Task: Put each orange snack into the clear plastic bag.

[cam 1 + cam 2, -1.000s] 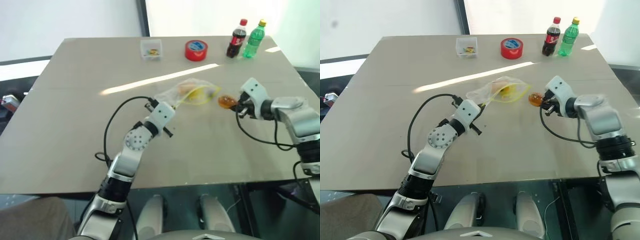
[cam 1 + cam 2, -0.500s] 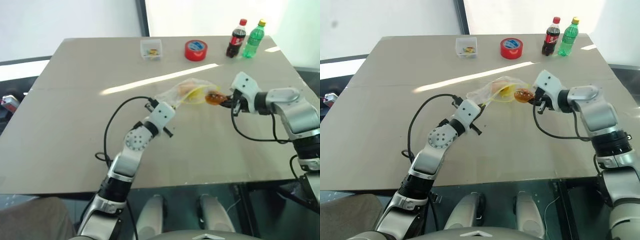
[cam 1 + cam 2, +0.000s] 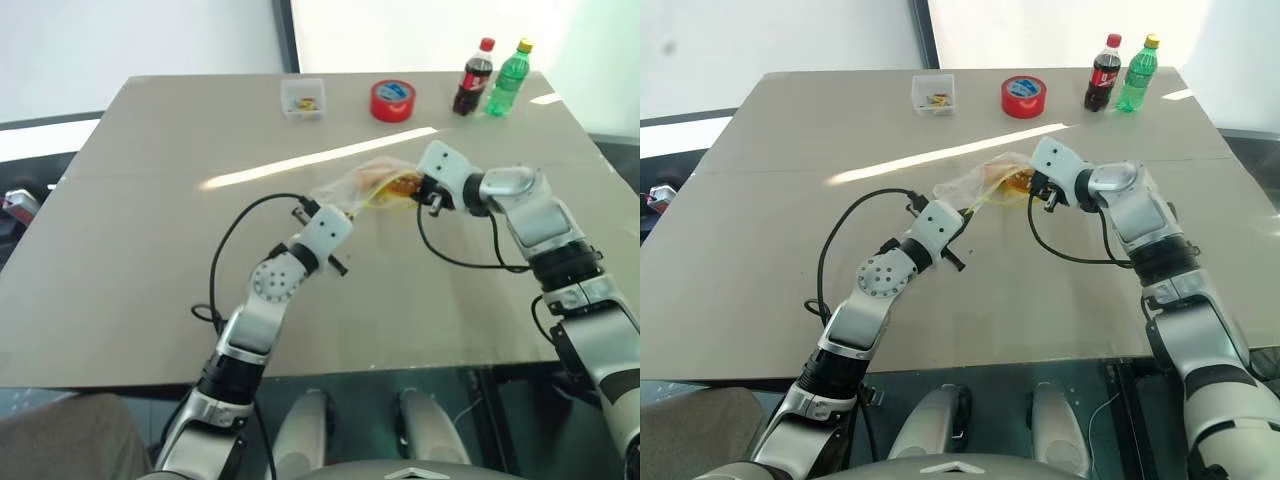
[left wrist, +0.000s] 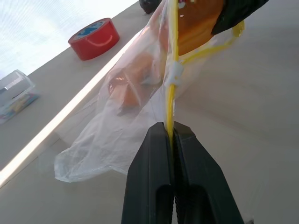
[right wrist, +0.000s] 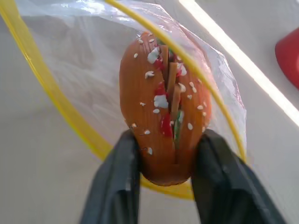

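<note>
So the snack [image 5: 163, 116] sat between my right gripper's [image 5: 166, 186] fingers, poked through the bag's [image 4: 126, 116] yellow-rimmed mouth; another orange one lay inside already. My left gripper [image 4: 174, 135] was clamped together on the yellow strip, holding the mouth up. I judged this the drop step: next, spread the fingers and back out without snagging film.

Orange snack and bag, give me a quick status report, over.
Left gripper shut on the clear plastic bag's yellow strip, holding it up. Right gripper grips an orange snack at the bag's mouth. Another snack lies inside. Nothing in the way.
</note>
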You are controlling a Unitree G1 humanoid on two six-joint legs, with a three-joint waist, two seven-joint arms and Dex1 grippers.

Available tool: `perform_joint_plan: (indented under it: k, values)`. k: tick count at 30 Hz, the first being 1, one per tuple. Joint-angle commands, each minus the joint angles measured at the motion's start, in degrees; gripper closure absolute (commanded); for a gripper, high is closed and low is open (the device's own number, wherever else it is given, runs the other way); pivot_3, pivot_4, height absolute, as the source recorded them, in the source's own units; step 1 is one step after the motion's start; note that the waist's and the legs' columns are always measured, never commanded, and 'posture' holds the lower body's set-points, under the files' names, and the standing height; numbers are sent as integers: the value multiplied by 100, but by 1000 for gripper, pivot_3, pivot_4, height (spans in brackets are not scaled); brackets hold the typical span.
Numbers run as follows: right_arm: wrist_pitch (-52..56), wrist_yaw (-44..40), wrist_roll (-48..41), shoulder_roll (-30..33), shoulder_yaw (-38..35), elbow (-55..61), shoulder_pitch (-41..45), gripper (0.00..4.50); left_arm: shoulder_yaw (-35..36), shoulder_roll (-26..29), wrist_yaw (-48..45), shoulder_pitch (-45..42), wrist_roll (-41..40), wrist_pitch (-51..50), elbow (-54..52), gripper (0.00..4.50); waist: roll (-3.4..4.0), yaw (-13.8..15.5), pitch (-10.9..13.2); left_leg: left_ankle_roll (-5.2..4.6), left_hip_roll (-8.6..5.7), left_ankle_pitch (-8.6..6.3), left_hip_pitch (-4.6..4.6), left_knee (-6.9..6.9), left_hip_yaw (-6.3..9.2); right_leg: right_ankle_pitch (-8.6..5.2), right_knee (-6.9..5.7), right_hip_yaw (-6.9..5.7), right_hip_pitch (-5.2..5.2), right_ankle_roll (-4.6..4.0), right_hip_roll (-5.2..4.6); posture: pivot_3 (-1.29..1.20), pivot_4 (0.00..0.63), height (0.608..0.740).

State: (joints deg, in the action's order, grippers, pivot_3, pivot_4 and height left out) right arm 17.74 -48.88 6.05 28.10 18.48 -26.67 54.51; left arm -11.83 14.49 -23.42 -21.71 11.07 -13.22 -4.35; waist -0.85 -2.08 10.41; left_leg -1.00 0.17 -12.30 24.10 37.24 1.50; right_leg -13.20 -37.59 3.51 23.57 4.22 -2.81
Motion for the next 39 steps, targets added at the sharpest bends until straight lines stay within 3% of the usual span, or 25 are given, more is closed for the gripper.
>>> perform_joint_plan:
  k: [1, 8, 10, 14, 19, 31, 35, 36, 37, 39]
  values:
    - [71, -138, -130, 3, -218, 239, 163, 1915, 9, -58, 93, -60, -39, 95, -151, 4500, 0, -4, 0, 0, 0, 0, 0, 0, 1, 0, 0, 1, 0, 0, 0, 0, 150, 740]
    - [722, -1112, -875, 822, -793, 1318, -204, 1915, 128, -124, 238, 2, -82, -2, -185, 4500, 2, 45, 1, 0, -2, 0, 4, 0, 27, 0, 2, -5, 0, 0, -4, 0, 150, 740]
    - [554, -1423, -890, 1256, -852, 1438, -414, 1915, 139, -157, 267, 5, -97, -10, -170, 4500, 2, 83, 1, 0, -3, 0, 5, 0, 31, 0, 4, -10, -1, 0, -5, 0, 150, 740]
    - [-420, -991, -188, 1587, -546, 842, -535, 1915, 123, -184, 287, -3, -103, 3, -152, 4500, 2, 85, 1, 0, -2, 0, 4, 1, 14, 0, 5, -10, -1, 0, -5, 0, 150, 740]
    - [-1703, -245, 614, 1244, -128, -188, -349, 1915, 116, -167, 254, -40, -111, 41, -98, 4500, 1, 10, 1, 0, 0, 0, -7, 0, -11, 0, -3, -2, -2, 0, -1, 0, 150, 740]
    - [-2728, 424, 854, 466, -179, -1536, 277, 1915, 99, -137, 257, -92, -121, 51, -65, 4500, 2, 4, 1, 0, -1, 0, -8, 0, -5, 0, -3, 8, -2, 0, -3, 0, 150, 740]
    - [-2787, 323, 791, 432, -202, -1515, 238, 3281, 103, -134, 264, -80, -118, 47, -72, 4500, 2, -4, 1, 0, -2, 0, -8, -1, -2, 1, -3, 12, -2, 0, -4, 0, 150, 740]
    - [-2817, 304, 791, 438, -194, -1506, 219, 3411, 100, -135, 267, -72, -115, 48, -71, 4500, 2, -8, 1, 0, -2, 0, -8, -1, -2, 1, -3, 12, -2, 0, -4, 0, 150, 740]
    - [-2831, 289, 786, 436, -197, -1489, 200, 3887, 98, -136, 269, -65, -114, 50, -70, 4500, 2, -12, 1, 0, -2, 0, -8, -1, 0, 1, -3, 11, -2, 0, -4, 0, 150, 740]
    - [-2823, 271, 771, 430, -213, -1452, 180, 4075, 94, -133, 266, -56, -111, 49, -71, 4500, 2, -12, 1, 0, -2, 0, -9, -2, 0, 1, -6, 11, -2, 0, -3, 0, 150, 740]
